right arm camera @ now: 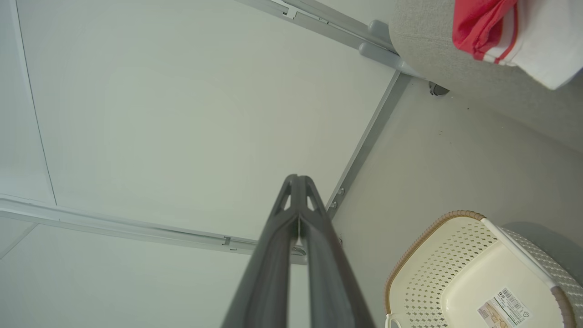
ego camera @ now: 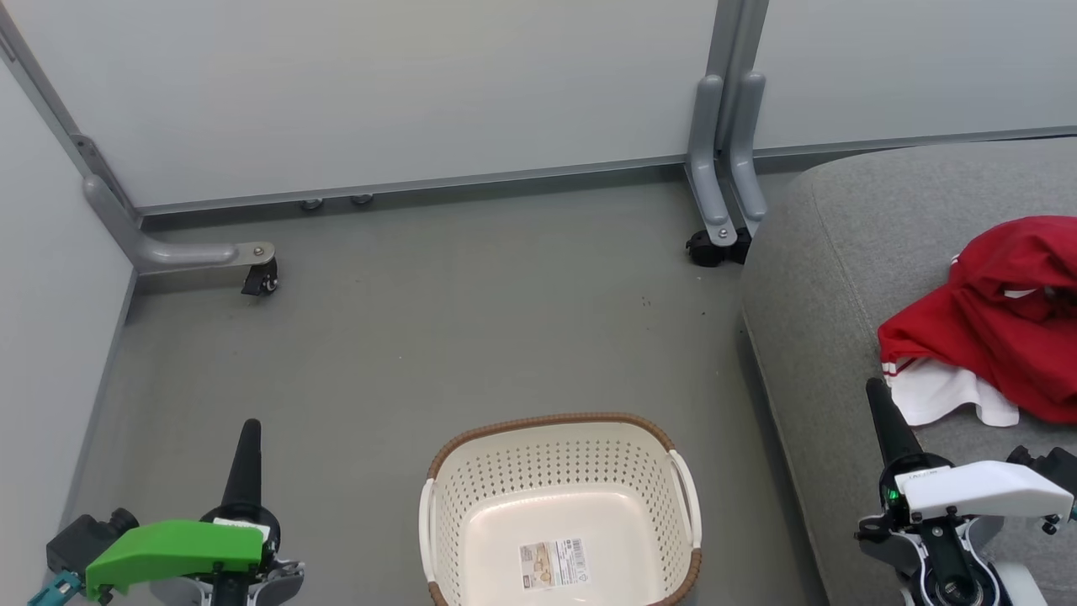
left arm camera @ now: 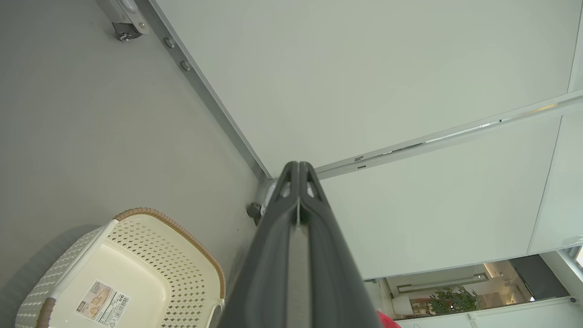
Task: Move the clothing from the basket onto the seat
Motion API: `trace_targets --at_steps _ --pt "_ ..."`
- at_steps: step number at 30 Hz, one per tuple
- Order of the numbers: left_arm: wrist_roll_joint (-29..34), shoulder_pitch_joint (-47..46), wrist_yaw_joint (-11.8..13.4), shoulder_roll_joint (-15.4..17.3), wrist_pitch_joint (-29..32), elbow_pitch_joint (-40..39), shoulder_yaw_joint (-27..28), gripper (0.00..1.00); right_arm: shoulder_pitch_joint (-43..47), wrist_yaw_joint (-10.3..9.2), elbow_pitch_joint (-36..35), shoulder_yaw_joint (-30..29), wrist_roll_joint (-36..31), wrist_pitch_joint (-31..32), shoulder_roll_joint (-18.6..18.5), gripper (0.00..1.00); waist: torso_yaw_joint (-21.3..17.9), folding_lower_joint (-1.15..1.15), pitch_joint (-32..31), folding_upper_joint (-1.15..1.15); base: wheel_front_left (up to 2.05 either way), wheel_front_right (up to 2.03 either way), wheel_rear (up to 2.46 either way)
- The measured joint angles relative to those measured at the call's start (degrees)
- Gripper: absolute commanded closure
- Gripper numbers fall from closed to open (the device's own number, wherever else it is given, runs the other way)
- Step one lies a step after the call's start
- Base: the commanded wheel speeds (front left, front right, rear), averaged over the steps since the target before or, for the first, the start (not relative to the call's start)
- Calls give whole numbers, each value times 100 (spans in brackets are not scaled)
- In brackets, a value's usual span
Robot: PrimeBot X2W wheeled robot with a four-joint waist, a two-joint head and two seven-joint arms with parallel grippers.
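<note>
Head view: basket (ego camera: 547, 418) bare down to its label (ego camera: 554, 564), clothing (ego camera: 1001, 320) heaped on seat (ego camera: 841, 278). Wrist views give the tips close up: left gripper (left arm camera: 298, 166) and right gripper (right arm camera: 297, 178) both clenched, empty.

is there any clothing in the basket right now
No, the basket holds just its label sticker on a bare floor, while the red clothing lies on the seat.

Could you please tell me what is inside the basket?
The basket holds just a label sticker on its floor, nothing else; its nearest edge is cut off by the frame.
</note>
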Motion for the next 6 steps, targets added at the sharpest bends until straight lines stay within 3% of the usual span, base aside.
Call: trace_targets --at_steps 6 --pt "-293 -59 -16 -1 86 7 76 100 -40 0 37 -30 309 84 0 100 -19 0 20 0 0 0 0"
